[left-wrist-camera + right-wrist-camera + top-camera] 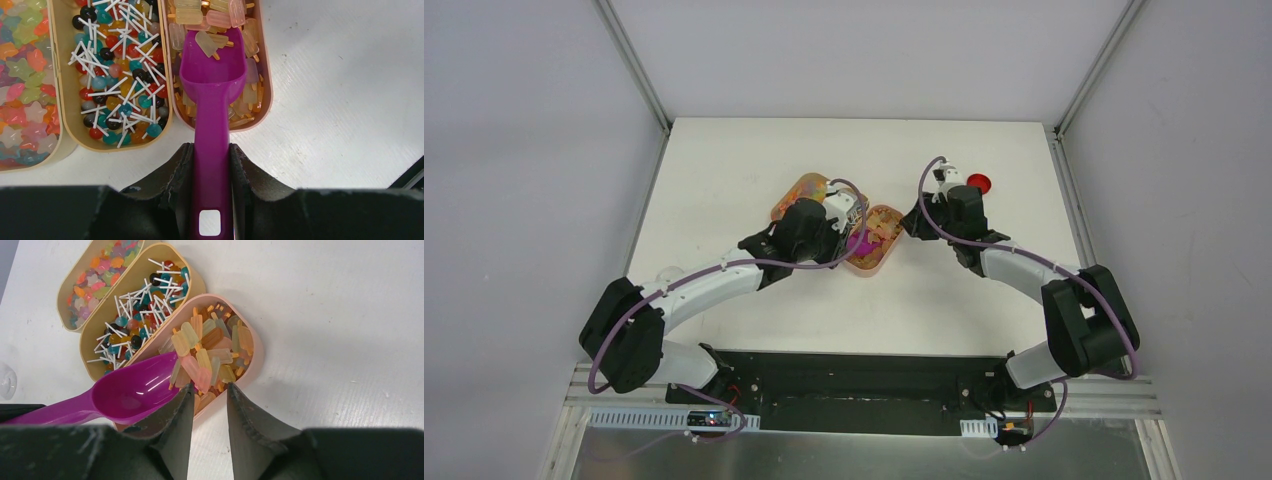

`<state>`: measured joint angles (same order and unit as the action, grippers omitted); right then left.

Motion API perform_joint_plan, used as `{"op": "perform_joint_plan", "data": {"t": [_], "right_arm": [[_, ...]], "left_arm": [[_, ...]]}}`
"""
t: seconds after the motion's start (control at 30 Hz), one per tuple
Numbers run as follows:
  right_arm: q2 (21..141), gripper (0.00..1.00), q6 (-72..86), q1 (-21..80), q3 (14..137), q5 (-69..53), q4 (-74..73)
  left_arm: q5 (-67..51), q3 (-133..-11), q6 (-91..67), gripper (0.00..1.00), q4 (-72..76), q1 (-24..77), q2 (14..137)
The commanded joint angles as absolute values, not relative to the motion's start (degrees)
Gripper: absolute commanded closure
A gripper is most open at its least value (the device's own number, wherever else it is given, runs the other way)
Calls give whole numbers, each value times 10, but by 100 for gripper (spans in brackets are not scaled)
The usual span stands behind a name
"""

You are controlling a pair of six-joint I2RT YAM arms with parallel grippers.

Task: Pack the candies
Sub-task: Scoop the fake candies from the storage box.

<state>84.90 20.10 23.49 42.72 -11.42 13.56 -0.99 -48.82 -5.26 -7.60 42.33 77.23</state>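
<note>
Gripping the scoop (207, 75), left pincer (210, 150) sits near tray (268, 95) rim.

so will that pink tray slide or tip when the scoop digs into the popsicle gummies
The pink tray looks thin-walled on a smooth tabletop, so it would probably slide. It is low, wide and full of popsicle gummies, so tipping seems unlikely. The lollipop tray appears to touch one long side and may brace it.
</note>
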Motion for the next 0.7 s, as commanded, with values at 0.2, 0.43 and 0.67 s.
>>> {"op": "perform_joint_plan", "data": {"t": [0.2,0.43,0.67], "right_arm": [[830,67,208,231,427,-122,170],[821,67,204,232,423,-121,168],[822,67,201,231,423,-125,167]], "left_arm": [[32,-445,-68,100,-19,420,762],[39,-430,-69,100,-1,420,767],[54,-405,-74,100,32,422,764]]}}
